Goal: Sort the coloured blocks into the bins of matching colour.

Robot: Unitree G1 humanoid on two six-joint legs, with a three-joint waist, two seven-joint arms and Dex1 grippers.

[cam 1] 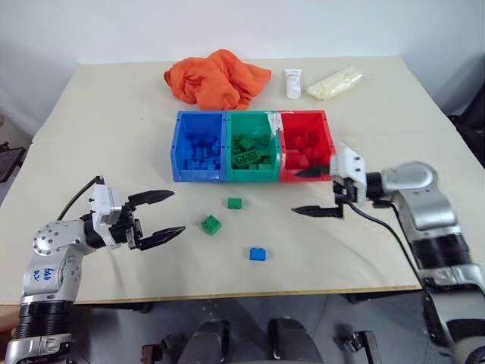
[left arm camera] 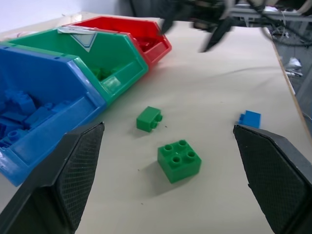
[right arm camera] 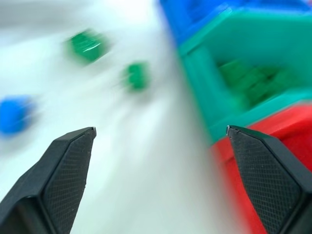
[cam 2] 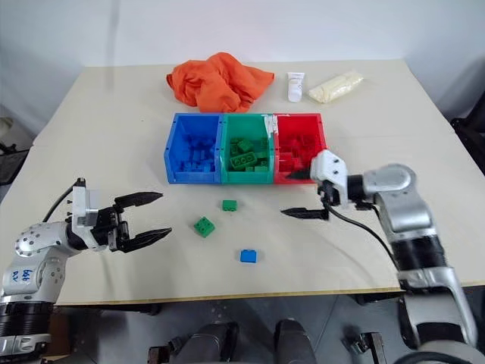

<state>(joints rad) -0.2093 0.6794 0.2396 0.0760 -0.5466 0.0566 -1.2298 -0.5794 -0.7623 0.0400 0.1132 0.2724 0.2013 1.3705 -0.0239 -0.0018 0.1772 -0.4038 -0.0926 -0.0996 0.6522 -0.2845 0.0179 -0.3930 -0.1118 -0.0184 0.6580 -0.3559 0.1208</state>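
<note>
A cream-coloured table (cam 1: 121, 114) fills the centre of the head view, with white wall behind its far edge. Three joined bins sit at frame centre: the blue bin (cam 1: 199, 147) holds blue bricks, the green bin (cam 1: 253, 147) green bricks, the red bin (cam 1: 306, 145) red bricks. Three loose bricks lie below them: a small green brick (cam 1: 235, 203), a square green brick (cam 1: 211, 224) and a blue brick (cam 1: 258, 254). An orange cloth (cam 1: 217, 77), a white tube (cam 1: 293, 83) and a pale bag (cam 1: 334, 82) lie top centre. The left gripper (cam 1: 161, 216), lower left, is spread wide and empty. The right gripper (cam 1: 314, 191), right of centre beside the red bin, is likewise spread and empty.
</note>
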